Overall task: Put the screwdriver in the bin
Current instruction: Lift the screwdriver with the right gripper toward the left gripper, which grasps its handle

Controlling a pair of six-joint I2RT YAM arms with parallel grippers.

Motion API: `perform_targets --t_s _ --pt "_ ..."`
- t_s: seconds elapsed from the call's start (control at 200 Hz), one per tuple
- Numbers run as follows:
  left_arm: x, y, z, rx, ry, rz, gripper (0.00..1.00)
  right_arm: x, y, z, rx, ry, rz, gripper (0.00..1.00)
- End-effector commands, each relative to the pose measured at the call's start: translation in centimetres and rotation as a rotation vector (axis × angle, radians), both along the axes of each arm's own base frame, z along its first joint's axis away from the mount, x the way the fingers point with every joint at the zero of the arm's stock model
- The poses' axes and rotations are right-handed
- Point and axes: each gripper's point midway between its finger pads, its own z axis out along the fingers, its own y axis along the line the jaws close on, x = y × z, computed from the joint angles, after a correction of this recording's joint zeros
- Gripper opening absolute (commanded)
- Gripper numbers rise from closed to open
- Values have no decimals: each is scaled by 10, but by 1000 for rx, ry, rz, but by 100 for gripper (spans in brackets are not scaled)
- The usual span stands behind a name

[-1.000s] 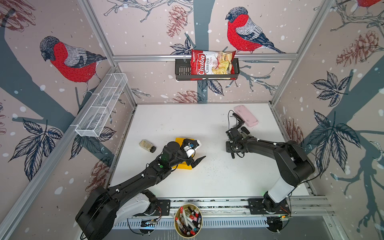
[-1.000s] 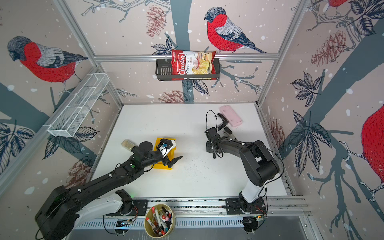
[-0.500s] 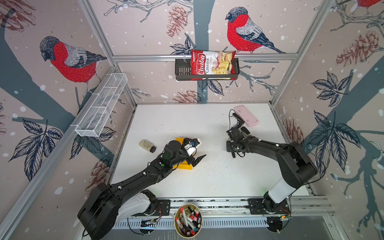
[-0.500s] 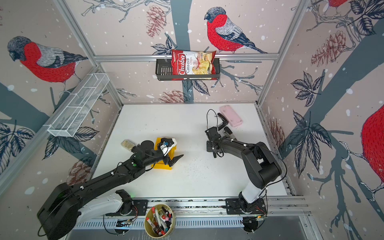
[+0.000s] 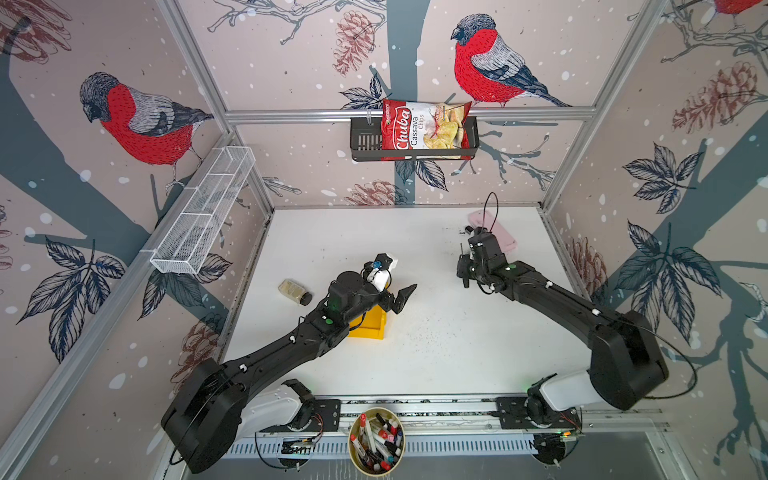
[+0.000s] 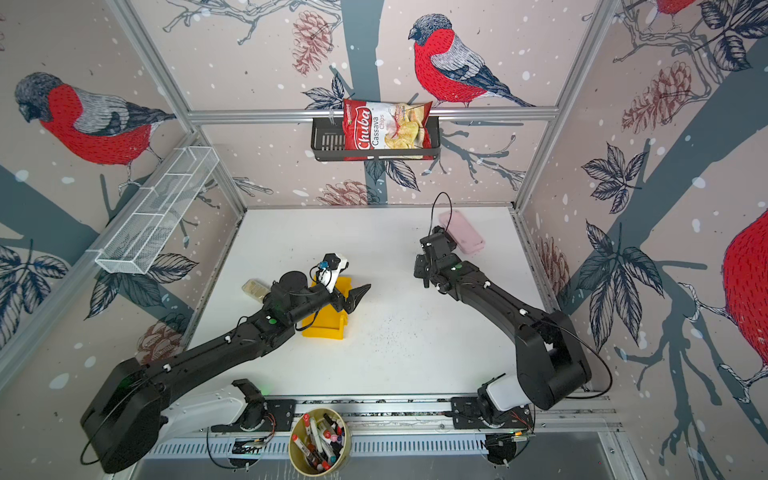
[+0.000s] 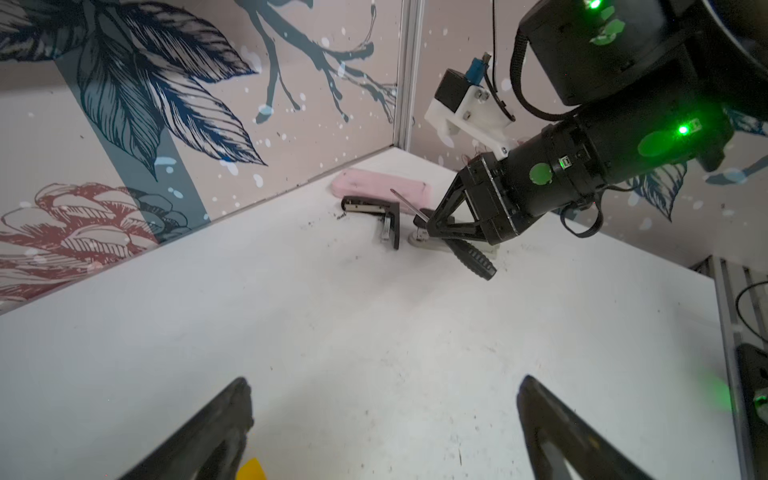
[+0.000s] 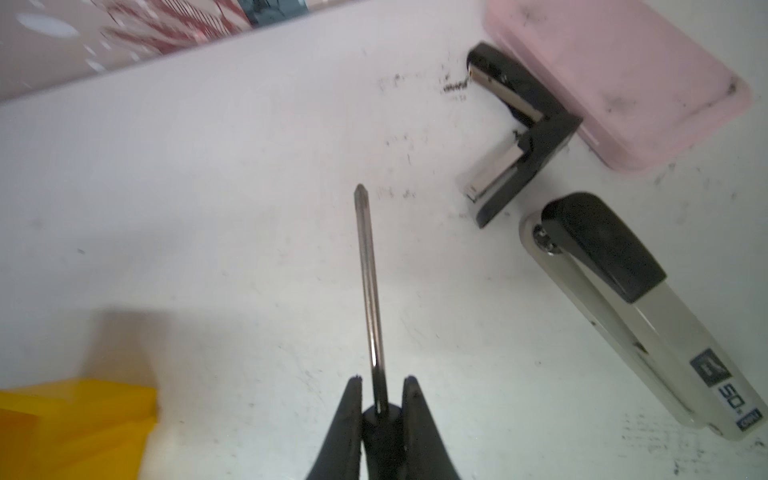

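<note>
Screwdriver [image 8: 369, 291] held over the scuffed white table [image 8: 208, 208], walled by bird-print panels [image 5: 291, 62].

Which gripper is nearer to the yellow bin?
Left. The left gripper hovers open close by the bin; the right gripper, shut on the screwdriver, is well apart on the bin's right.

Screwdriver [image 8: 370, 291]: slim, black handle, thin dark metal shaft with cross tip, handle clamped in the right hand [image 8: 383, 379]; bin [image 5: 368, 326]: small, yellow, open-topped plastic, stood upright on the counter [image 5: 415, 353], apart from it.
</note>
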Motion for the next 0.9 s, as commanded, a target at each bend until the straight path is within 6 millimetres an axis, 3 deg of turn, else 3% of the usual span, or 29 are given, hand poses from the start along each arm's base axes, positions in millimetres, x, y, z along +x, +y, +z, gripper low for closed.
perform_targets --t_s 0.0,0.265,0.43,0.691,0.896 --pt "8 -6 40 -133 -58 7 98 11 9 43 103 -103 0 8" --pt "18 -34 76 -264 -23 -81 98 13 27 136 284 -341 97 6" --pt "23 -39 84 -357 27 -94 98 0 46 173 380 -437 216 6" --pt "23 -37 103 -512 100 -159 98 -23 82 199 478 -489 392 6" --pt "24 -33 106 -585 152 -192 91 -34 106 211 541 -520 477 6"
